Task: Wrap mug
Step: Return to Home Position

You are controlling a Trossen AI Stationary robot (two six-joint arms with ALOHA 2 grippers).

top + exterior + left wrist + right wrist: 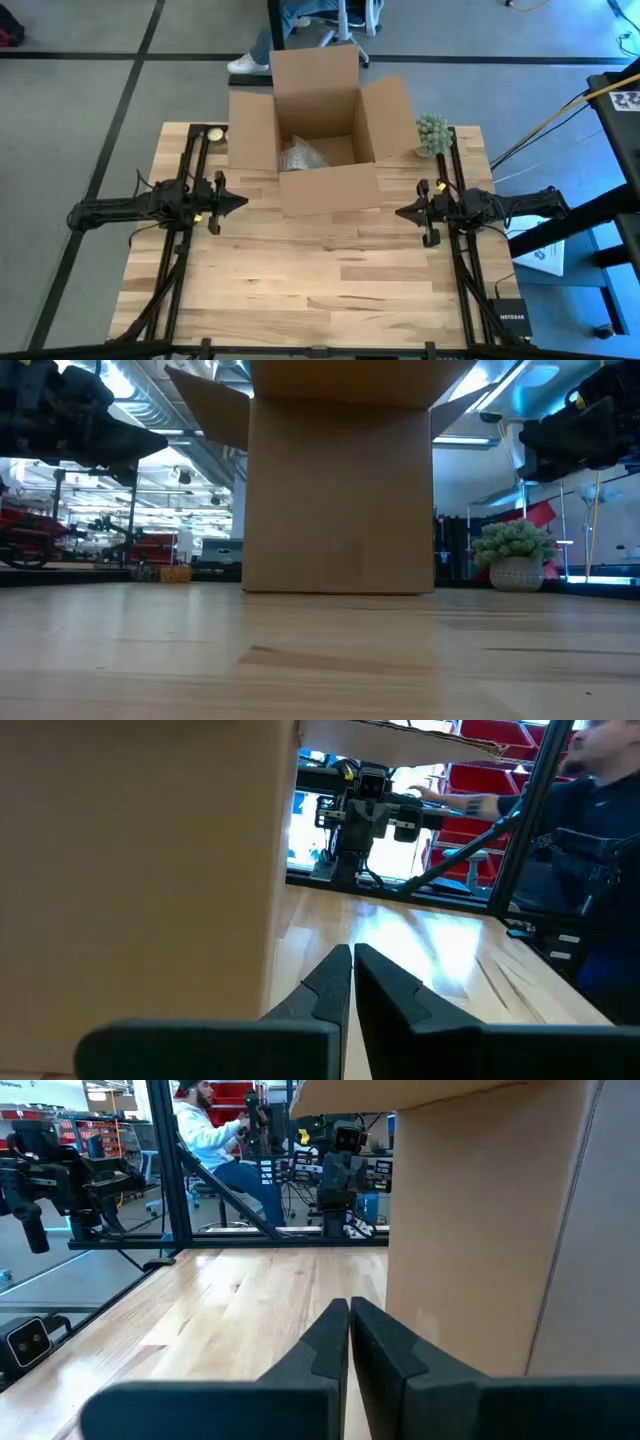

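Left gripper (pixel 238 203) closed, empty; right gripper (pixel 402 212) closed, empty. Box (pixel 330 192) between 2 grippers, near both. Bubble-wrapped bundle (pixel 300 157) inside box.

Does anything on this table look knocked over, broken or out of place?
Nothing stands out. The cardboard box stands upright, flaps open, with bubble wrap inside. The potted plant beside it is upright. The left gripper and right gripper hang shut and empty either side of the box.

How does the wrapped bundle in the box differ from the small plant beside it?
The wrapped bundle lies inside the box; the plant stands outside, by its right flap. The bundle is pale wrap; the plant is green, in a pale pot. Both look small beside the box.
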